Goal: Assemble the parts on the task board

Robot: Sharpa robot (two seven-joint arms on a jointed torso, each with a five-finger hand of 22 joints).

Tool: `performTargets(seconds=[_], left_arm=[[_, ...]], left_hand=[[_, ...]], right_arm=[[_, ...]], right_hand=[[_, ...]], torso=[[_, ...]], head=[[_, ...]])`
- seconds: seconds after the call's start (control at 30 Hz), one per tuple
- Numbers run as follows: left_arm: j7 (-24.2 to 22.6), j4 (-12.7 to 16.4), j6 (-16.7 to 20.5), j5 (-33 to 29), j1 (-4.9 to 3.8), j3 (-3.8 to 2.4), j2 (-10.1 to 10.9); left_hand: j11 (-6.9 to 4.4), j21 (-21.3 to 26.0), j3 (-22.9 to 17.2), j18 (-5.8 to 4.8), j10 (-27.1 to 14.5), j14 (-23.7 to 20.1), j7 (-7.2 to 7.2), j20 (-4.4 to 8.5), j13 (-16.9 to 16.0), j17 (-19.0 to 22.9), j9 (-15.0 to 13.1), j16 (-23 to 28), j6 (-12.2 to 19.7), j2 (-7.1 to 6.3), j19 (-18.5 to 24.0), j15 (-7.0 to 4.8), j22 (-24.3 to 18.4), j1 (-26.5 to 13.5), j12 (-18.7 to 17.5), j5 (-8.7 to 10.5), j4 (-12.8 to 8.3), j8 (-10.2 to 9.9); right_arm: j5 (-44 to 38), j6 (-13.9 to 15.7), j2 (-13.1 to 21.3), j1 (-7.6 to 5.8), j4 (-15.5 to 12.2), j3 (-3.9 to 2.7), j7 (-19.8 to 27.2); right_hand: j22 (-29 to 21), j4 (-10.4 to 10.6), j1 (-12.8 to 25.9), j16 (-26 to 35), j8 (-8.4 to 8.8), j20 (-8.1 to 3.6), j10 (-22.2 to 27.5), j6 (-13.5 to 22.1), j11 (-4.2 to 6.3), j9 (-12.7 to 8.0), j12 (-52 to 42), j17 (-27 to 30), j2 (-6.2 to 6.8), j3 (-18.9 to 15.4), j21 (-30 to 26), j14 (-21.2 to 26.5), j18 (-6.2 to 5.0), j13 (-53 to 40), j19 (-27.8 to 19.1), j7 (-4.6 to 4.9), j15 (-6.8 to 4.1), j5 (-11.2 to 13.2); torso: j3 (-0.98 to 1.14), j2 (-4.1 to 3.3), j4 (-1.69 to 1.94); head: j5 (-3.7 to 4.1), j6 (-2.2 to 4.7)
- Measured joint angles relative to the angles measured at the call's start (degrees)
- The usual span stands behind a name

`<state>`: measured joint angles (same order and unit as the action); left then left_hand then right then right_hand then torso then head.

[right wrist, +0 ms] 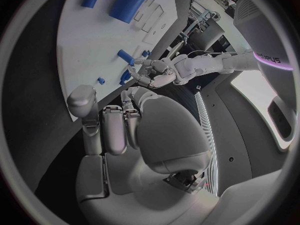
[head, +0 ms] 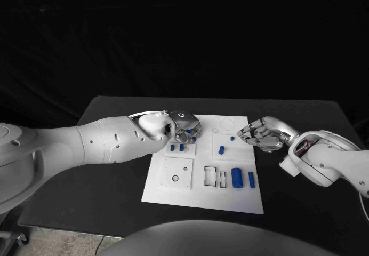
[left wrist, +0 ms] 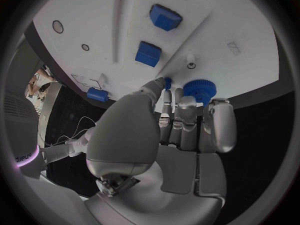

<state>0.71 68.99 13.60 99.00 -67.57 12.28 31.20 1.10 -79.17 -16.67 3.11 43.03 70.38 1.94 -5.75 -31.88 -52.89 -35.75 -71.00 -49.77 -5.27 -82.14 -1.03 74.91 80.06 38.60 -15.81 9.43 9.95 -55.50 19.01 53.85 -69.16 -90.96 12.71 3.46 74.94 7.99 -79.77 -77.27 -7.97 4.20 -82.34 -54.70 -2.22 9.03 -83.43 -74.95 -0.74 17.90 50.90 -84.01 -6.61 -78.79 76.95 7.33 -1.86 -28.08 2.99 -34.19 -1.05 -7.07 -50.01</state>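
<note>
The white task board (head: 175, 184) lies mid-table. My left hand (head: 184, 126) hovers over its far left part. In the left wrist view its thumb and a fingertip (left wrist: 167, 101) pinch a small blue peg (left wrist: 167, 82), right beside a round blue gear (left wrist: 200, 90) on the board (left wrist: 94, 15). Two blue blocks (left wrist: 165, 16) (left wrist: 148, 54) stand just beyond. My right hand (head: 261, 135) hangs at the board's right edge, fingers loosely bent and apart, nothing in them (right wrist: 115, 125). Two long blue parts (head: 237, 177) (head: 251, 180) lie on the near right of the board.
More small blue pieces (head: 221, 150) (head: 232, 138) sit mid-board, between the two hands. Empty rectangular slots (head: 210, 175) and a square plate (head: 177, 173) take up the near half. Bare black table (head: 100, 192) surrounds the board.
</note>
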Motion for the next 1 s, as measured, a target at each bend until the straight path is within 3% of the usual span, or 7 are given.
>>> performTargets(seconds=[0.27,0.67,1.0], left_arm=[[-0.1,-0.1,-0.1,0.0,0.05,0.0,0.0],[-0.4,-0.3,-0.1,0.0,0.3,-0.04,-0.2],[-0.8,-0.8,-0.1,0.0,0.32,-0.07,-0.5]], left_hand=[[-0.3,0.0,-0.6,0.0,1.3,-0.1,0.29,0.0,0.8,0.6,0.0,0.0,-0.5,0.0,0.0,-0.12,0.0,0.0,-0.5,0.0,-0.1,0.5],[-1.01,0.0,-2.5,0.0,7.2,-0.2,0.71,0.21,4.8,2.5,0.3,0.0,-6.6,-0.26,-0.2,-0.61,0.0,-0.3,-5.4,0.01,-1.1,2.3],[-0.89,-0.6,-3.6,0.02,11.9,-0.4,0.91,0.02,8.6,3.8,1.0,0.0,-8.1,-0.27,-0.4,-0.81,0.0,-0.3,-10.9,0.25,-2.2,1.8]], right_arm=[[0.0,-0.3,0.0,0.0,0.1,0.0,-0.3],[0.0,-0.7,0.0,0.01,0.2,0.0,-0.6],[0.0,-0.8,0.0,0.01,0.2,0.0,-0.7]], right_hand=[[0.0,0.0,0.0,0.0,0.0,0.0,0.0,0.0,0.0,0.0,0.0,0.0,0.0,0.0,0.0,0.0,0.0,0.0,0.0,0.0,0.0,-0.2],[0.0,0.0,0.0,0.0,0.0,0.0,0.0,0.0,0.0,0.0,0.1,0.0,0.0,0.0,0.0,0.0,0.0,0.0,0.0,0.0,0.0,-0.2],[0.0,0.0,0.0,0.0,0.0,0.0,0.2,0.0,-0.2,0.0,0.2,0.0,0.0,0.0,0.0,0.0,0.0,0.0,0.0,0.0,0.0,-0.2]], torso=[[-0.01,0.0,0.01],[-0.01,-0.03,0.01],[-0.01,-0.02,0.0]], head=[[-0.02,0.0],[-0.07,0.0],[-0.07,0.0]])
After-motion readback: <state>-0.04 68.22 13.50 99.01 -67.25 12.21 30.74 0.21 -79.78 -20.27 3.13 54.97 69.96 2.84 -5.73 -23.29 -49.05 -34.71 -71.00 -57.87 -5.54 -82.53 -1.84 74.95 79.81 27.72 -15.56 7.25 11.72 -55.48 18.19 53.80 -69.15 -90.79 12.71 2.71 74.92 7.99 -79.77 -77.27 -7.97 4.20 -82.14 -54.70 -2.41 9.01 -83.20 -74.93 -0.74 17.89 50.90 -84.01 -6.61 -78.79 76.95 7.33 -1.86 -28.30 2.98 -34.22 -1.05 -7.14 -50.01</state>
